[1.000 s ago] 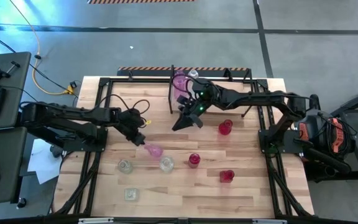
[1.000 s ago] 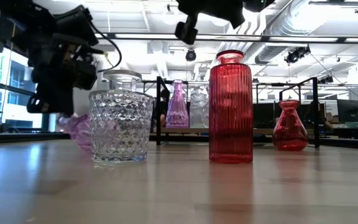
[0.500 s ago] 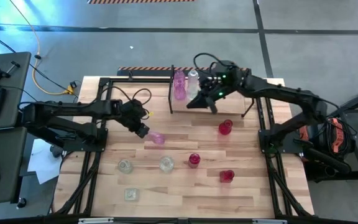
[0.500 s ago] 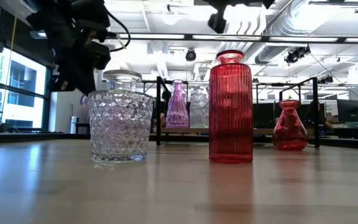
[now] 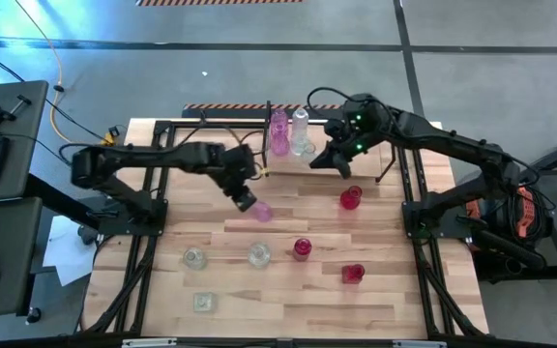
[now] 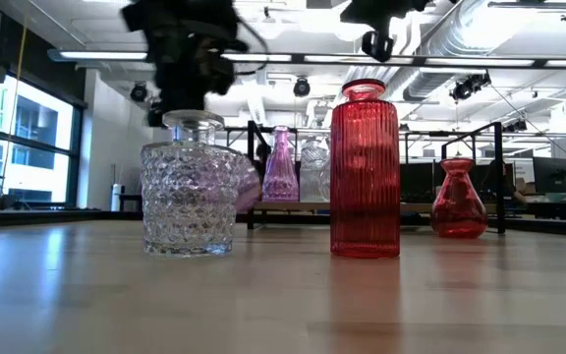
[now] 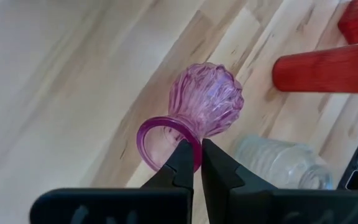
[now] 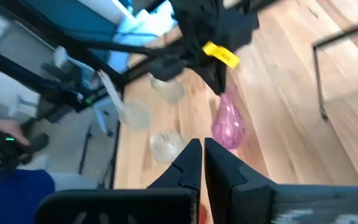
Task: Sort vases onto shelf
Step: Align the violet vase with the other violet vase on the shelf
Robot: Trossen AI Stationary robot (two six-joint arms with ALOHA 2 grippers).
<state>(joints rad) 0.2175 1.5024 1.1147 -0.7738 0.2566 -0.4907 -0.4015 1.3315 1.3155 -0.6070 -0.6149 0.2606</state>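
Observation:
My left gripper [image 5: 247, 201] is over the middle of the table, shut on a small pink ribbed vase [image 7: 207, 102], which the right wrist view shows hanging under it [image 8: 229, 127]. The shelf [image 5: 268, 155] stands at the far edge with a pink vase [image 5: 278, 132] and a clear vase [image 5: 301, 130] standing on it. My right gripper [image 5: 339, 166] hovers shut and empty just right of those two. Red vases [image 5: 350, 198] [image 5: 303, 248] [image 5: 353, 274] and clear vases [image 5: 194, 258] [image 5: 259, 254] [image 5: 202, 302] stand on their bases on the table. My left gripper pinches the pink vase's flared rim [image 7: 196, 157] between its two fingers, one finger [image 7: 180, 160] over the mouth and the other outside. The fingers come from above, slanting down. The vase is lifted clear of the table and hangs tilted, its round body away from the fingers.
In the low view a clear cut-glass vase [image 6: 189, 197], a tall red ribbed bottle [image 6: 365, 172] and a red bulb vase [image 6: 458, 197] stand in the foreground. The arms' black frames [image 5: 153, 184] [image 5: 414, 193] flank the table. Bare wood lies between the shelf and the row of vases.
My left gripper has risen and gone toward the table's right and far side, rolling a little, and carries the pink vase up from the table toward the shelf. My right gripper has drawn up and to the right, in over the shelf's front, tipping nearer to level, still shut.

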